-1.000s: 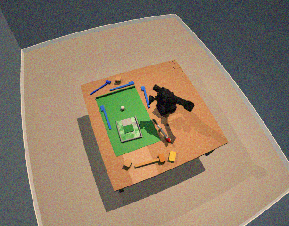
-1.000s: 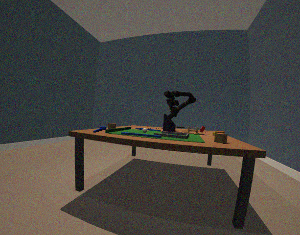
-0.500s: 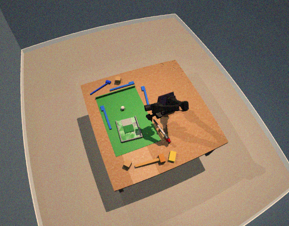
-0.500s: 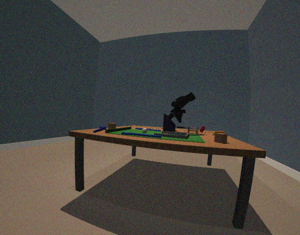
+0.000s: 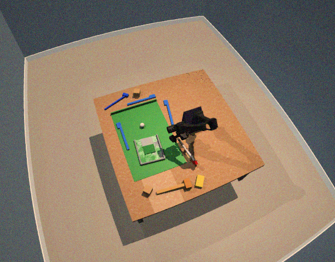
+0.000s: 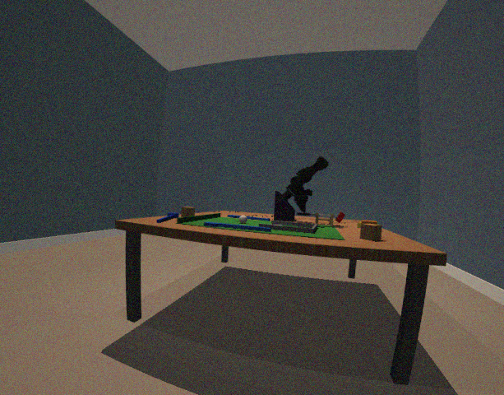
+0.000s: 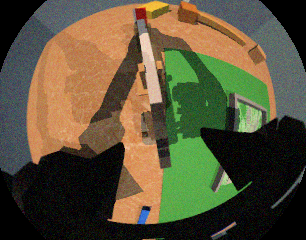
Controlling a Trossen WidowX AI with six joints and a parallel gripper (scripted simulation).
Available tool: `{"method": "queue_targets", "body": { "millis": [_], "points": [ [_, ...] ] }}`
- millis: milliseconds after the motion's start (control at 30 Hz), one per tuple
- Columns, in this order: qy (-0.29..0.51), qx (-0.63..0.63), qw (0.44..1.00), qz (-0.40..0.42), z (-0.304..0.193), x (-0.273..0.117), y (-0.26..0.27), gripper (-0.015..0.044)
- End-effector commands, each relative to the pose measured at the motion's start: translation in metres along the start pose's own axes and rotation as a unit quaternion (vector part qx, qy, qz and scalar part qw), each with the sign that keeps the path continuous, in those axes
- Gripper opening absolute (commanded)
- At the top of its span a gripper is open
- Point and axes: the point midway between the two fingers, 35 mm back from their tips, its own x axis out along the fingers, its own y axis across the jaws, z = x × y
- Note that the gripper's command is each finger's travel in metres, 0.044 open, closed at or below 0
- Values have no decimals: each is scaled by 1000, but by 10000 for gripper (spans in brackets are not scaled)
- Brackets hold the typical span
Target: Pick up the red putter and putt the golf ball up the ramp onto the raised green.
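Hovering above the grip end of the red-headed putter with its pale shaft (image 7: 151, 67), the black parallel-jaw gripper (image 7: 163, 160) is spread wide and holds nothing. That putter lies propped on a small rack on the brown wooden table (image 5: 227, 141), just beside the edge of the green felt mat (image 5: 133, 121), its red head pointing toward the yellow block (image 5: 199, 180). A descent that is off-centre or skewed to the shaft could, I judge, knock the putter off its rack or pinch only one side. A grasp too near the end may let the club swing loose. The small white golf ball (image 5: 141, 125) sits on the mat, well apart from the grey-framed ramp and raised green (image 5: 148, 148).
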Motion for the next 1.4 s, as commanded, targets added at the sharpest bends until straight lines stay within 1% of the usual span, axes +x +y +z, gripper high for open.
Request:
{"method": "queue_targets", "body": {
  "millis": [0,133,867,1367],
  "points": [
    [-2,5,1000,1,-2,8,1,440],
    [-3,5,1000,1,-6,22,1,440],
    [-3,5,1000,0,-12,45,2,440],
    [-5,-1,1000,0,-10,43,0,46]
  ]
}}
